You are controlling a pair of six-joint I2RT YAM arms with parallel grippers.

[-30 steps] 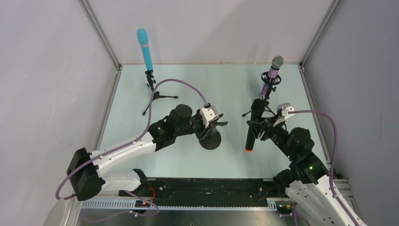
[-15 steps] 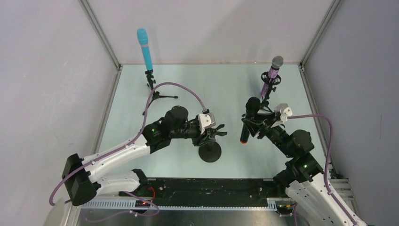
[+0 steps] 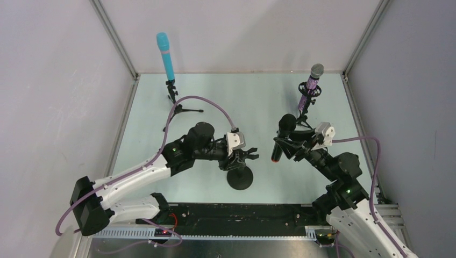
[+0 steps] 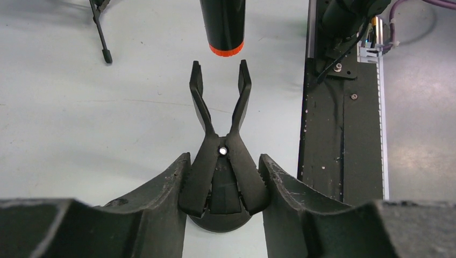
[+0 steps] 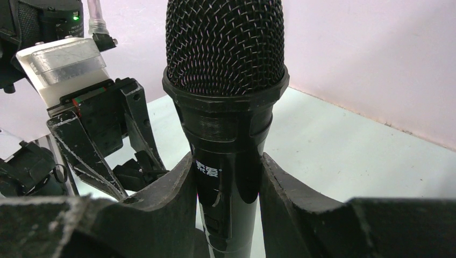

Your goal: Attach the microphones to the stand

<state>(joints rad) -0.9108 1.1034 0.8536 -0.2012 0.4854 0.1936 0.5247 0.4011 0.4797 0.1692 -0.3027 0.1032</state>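
Right jaws grip black, orange-ended microphone (image 5: 226,134).

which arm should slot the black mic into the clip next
Right. The right fingers clamp the black mic, orange end just short of the open clip. The left fingers are squeezing that clip's levers, so left only holds it open.

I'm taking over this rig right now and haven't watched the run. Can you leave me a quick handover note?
Left gripper: squeezing the clip of the round-base stand, its jaws spread.
Right gripper: shut on the black microphone, orange end pointing at the clip, not yet in.
Done: light blue microphone and purple microphone sit on their tripod stands at the back.
To do: push the black microphone into the clip, then release both.
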